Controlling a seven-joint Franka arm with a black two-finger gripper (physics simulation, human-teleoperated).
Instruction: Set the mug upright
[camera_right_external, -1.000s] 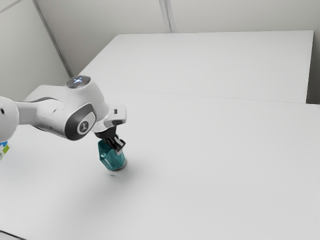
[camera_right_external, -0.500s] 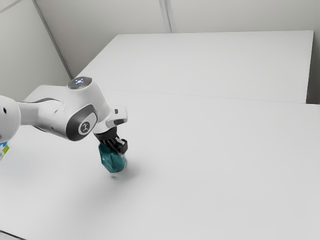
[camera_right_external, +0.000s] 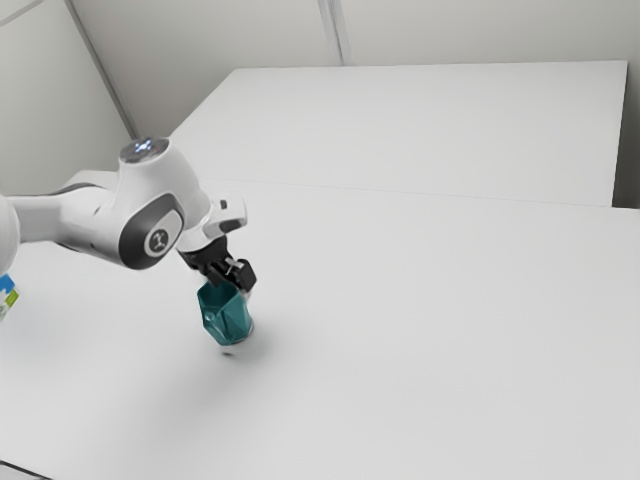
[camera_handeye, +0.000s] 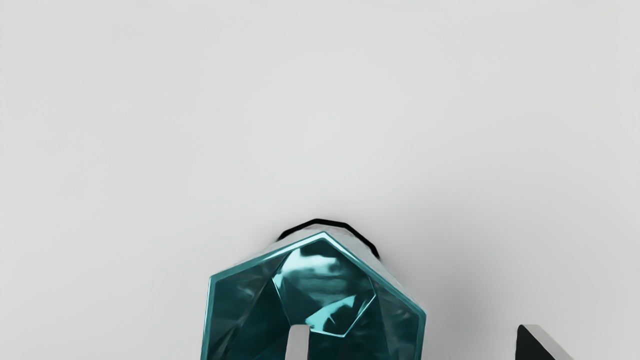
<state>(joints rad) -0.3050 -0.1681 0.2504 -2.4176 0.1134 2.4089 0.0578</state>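
Note:
In the exterior view my gripper (camera_right_external: 235, 277) is at the upper rim of the teal faceted mug (camera_right_external: 226, 315). The mug's mouth faces up toward the hand, and its pale base is low, by the table; whether it stands fully level I cannot tell. Looking from the wrist, I see into the mouth of the mug (camera_handeye: 325, 280), with a dark-edged base behind the rim. The gripper (camera_handeye: 411, 334) is open, its fingers wide apart: one overlaps the mug's mouth, the other is outside the rim, away from the wall.
A white table (camera_right_external: 420, 330) surrounds the mug. At the exterior view's left edge lies a blue and green item (camera_right_external: 7, 295), partly out of view. A dark line (camera_right_external: 25, 470) crosses the near left corner.
My hand has shifted up and toward the exterior view's left, uncovering more of the mug's mouth. Compared with a second ago, the mug's lower end is slightly lower in the exterior view.

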